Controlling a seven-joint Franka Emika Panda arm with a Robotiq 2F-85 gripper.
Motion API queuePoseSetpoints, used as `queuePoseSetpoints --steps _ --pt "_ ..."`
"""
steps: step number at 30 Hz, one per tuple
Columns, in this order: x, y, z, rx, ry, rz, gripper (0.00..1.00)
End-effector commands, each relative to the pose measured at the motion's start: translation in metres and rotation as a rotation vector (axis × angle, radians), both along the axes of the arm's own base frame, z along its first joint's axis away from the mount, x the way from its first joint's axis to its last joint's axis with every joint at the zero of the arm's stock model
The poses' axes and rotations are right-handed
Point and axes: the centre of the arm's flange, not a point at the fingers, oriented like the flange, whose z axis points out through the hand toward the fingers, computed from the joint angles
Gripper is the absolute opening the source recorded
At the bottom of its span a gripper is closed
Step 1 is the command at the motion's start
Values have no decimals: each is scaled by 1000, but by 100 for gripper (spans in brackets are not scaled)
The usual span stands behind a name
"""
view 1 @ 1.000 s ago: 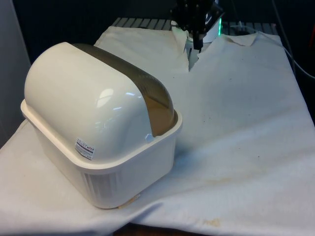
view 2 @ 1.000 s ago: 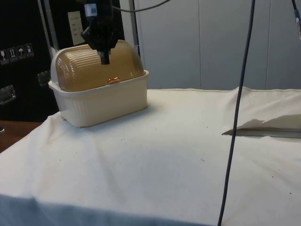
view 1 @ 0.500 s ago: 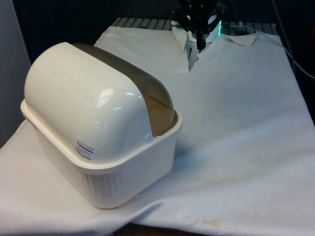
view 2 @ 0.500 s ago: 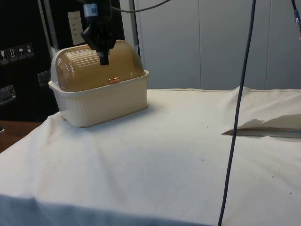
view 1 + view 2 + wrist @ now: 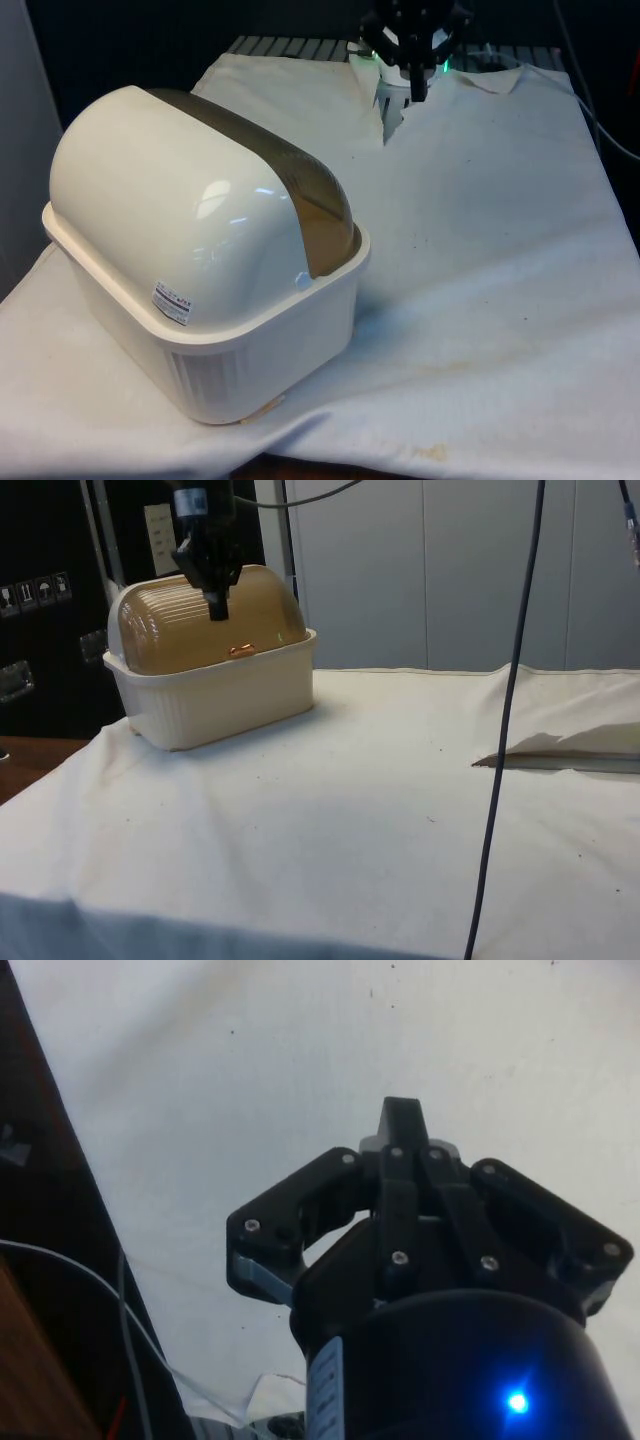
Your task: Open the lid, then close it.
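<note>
A cream bread box [image 5: 210, 300] stands at the front view's left, its back turned to that camera. Its brown see-through roll lid [image 5: 200, 625] is down over the cream base [image 5: 220, 695], and a small copper handle [image 5: 240, 651] sits at the lid's lower edge. My gripper [image 5: 417, 92] hangs above the table's far end, well apart from the box. In the side view the gripper [image 5: 216, 608] overlaps the lid. The wrist view has the gripper [image 5: 401, 1120] over bare white cloth, fingers together and holding nothing.
The white cloth [image 5: 500, 250] covers the table, with a raised fold and slit [image 5: 560, 755] near the far end. A black cable [image 5: 497, 760] hangs down across the side view. Open cloth lies to the front view's right of the box.
The gripper has drifted a little towards the front view's right. The bread box and its lid have not moved.
</note>
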Motion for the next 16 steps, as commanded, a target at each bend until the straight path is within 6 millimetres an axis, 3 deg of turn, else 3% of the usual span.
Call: queuePoseSetpoints --steps 1,16 --pt "0 2 0 -1 3 16 0" --pt "-1 11 -2 4 -5 124 0"
